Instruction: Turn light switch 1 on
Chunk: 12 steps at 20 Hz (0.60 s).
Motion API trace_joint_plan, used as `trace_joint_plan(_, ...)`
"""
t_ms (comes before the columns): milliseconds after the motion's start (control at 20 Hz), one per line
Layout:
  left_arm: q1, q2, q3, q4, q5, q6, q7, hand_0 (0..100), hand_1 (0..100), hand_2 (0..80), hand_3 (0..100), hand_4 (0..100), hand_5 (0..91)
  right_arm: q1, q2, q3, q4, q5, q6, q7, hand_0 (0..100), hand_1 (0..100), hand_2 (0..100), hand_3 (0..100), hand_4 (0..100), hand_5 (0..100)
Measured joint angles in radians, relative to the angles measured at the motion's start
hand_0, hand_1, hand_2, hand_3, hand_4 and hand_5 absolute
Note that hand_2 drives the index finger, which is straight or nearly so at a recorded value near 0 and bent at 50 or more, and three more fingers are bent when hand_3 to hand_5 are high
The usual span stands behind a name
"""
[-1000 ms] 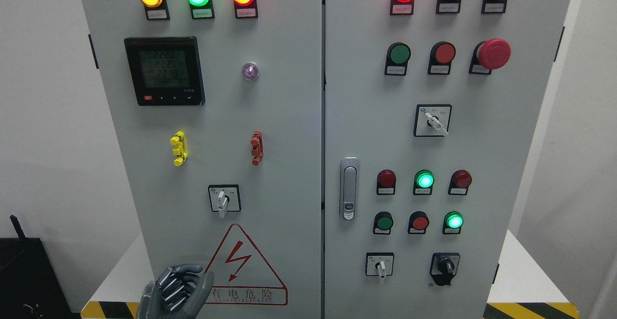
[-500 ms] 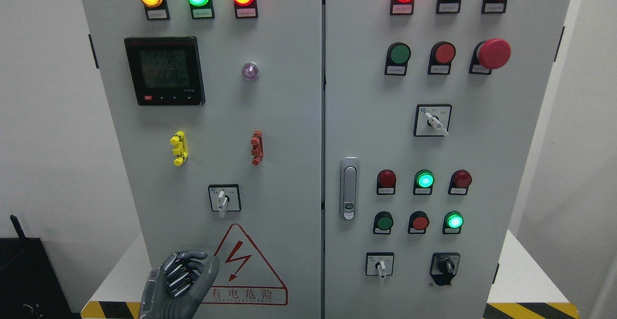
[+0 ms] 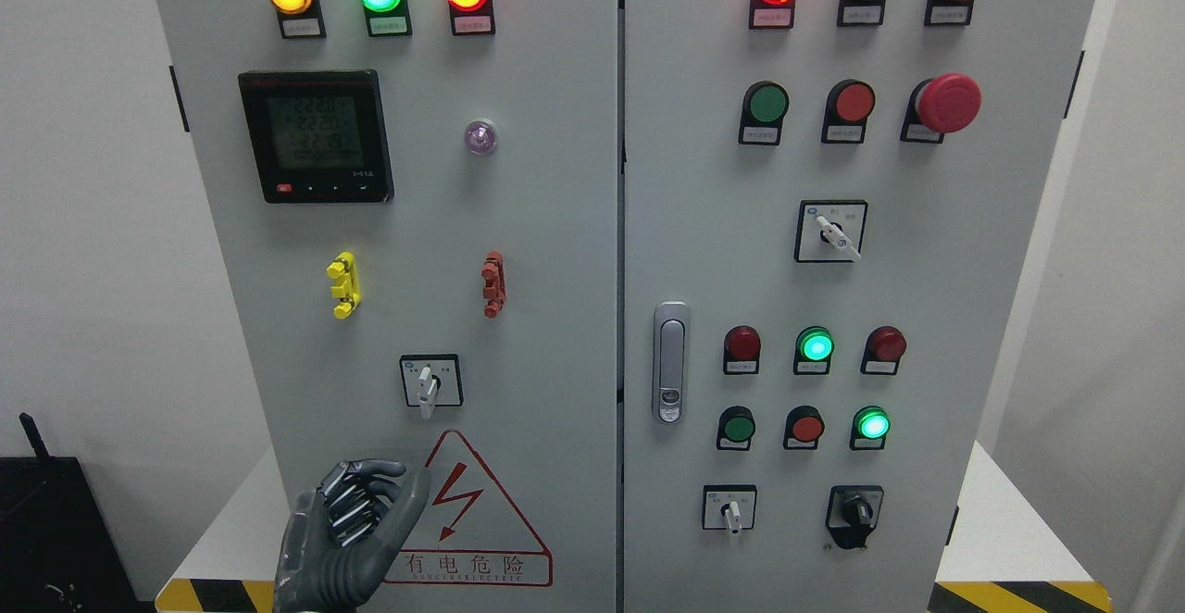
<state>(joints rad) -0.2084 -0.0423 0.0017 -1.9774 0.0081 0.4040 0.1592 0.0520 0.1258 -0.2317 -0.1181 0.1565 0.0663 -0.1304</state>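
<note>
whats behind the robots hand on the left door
Behind the left hand is the left door, plus the warning triangle, whose lower left corner the hand covers.

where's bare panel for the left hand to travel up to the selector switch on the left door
The left hand has bare panel left of the warning triangle, running up to the selector switch. A wider bare strip lies between the yellow clip and red clip. The right door's lower button cluster is crowded.

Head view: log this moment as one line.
left hand: fingers curled, empty, low before left door | switch: untouched, above hand | right hand: out of view
</note>
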Motion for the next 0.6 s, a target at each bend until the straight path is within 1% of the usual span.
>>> trace_joint_plan(200,-0.02,-0.006,-0.001,-0.001,-0.004,0.011,0.033,10,66,50.6,74,88,81.4,0.0,0.0,0.0,0.0,0.0,0.0,0.0,30,0,0,0,0,0)
trace_joint_plan(600,-0.059,-0.014,-0.001,-0.002,-0.007,0.043,0.049,12,66,51.3,75,88,81.2,0.0,0.0,0.0,0.0,0.0,0.0,0.0,30,0,0,0,0,0)
